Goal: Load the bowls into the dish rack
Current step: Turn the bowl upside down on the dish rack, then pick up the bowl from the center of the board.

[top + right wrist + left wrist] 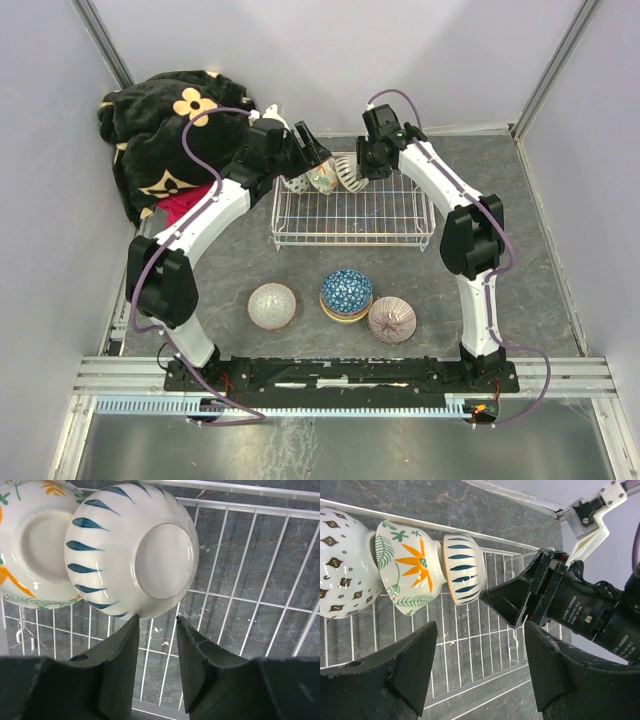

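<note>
Bowls (410, 570) stand on edge along dish rack (352, 241) far rim — open grid alongside; left gripper (480, 627), right gripper (157, 618) released.

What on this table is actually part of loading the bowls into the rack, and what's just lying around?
Part of the job:
dish rack
in it: diamond-patterned bowl, leaf-and-flower bowl, teal-striped bowl
on the table: pink bowl, blue bowl, purple-white bowl

Just lying about:
black flowered blanket, far left corner
red cloth beneath it
</note>
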